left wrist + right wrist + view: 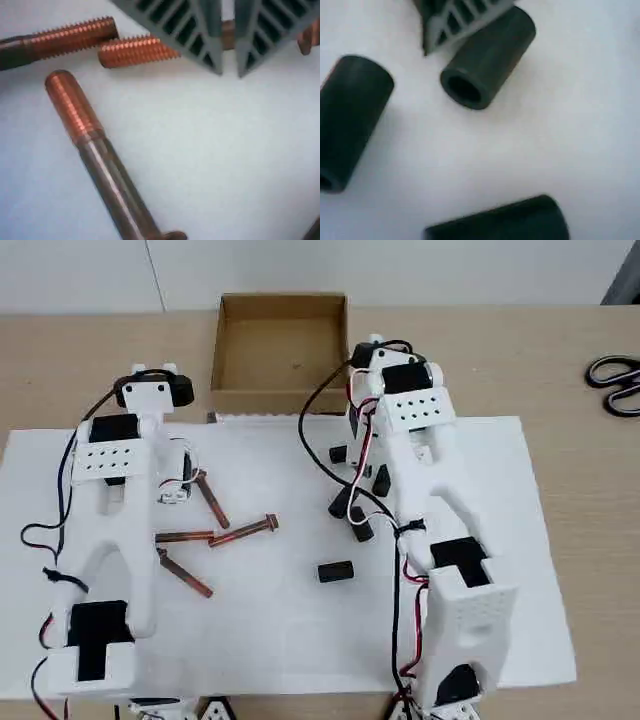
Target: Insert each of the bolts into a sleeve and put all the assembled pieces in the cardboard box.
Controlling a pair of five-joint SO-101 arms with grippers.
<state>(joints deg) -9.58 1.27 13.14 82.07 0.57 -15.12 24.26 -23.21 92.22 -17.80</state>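
The left claw [229, 71], jaws nearly together and empty, hangs just over copper-coloured, threaded bolts [243, 531] on the left of the white sheet [270, 640]. The right claw [451, 22], whose opening cannot be told, sits just beside a black tubular sleeve [487, 57] right of centre.

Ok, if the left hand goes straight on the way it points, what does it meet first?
Probably the white paper beside the bolt that crosses behind the left hand; depth is unclear, so it could clip that bolt first.
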